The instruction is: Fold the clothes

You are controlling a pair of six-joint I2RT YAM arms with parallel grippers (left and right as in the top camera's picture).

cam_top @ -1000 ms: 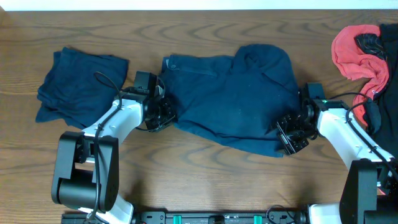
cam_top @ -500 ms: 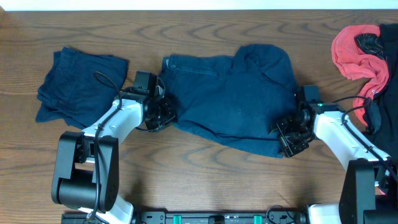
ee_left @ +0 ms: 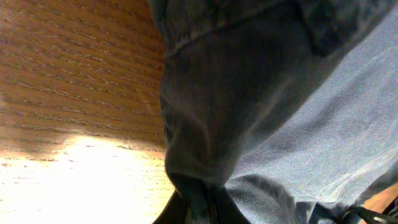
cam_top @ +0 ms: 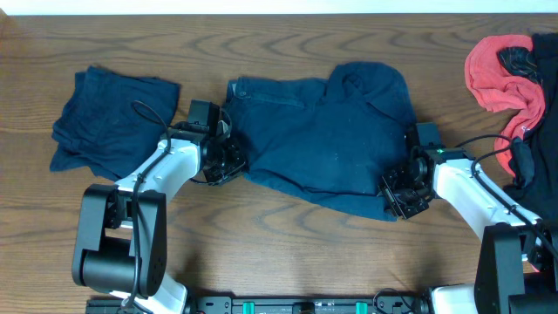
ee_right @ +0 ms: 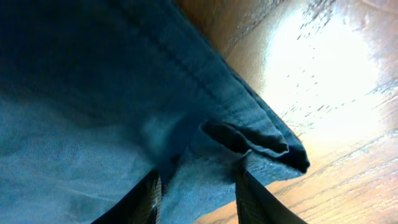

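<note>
Across the middle of the table (cam_top: 288,253) lie the navy shorts (cam_top: 323,139); my left gripper (cam_top: 228,161) pinches their left edge, my right gripper (cam_top: 399,194) straddles the lower-right hem, clamped or not I cannot tell. Another navy garment (cam_top: 109,126) sits folded at far left.

White-shelled arms (cam_top: 166,170) (cam_top: 466,187), black joints and looped cables (cam_top: 144,112), dark pincers (cam_top: 228,162) (cam_top: 398,194), perhaps a green lamp (cam_top: 438,150) on the right wrist.
</note>
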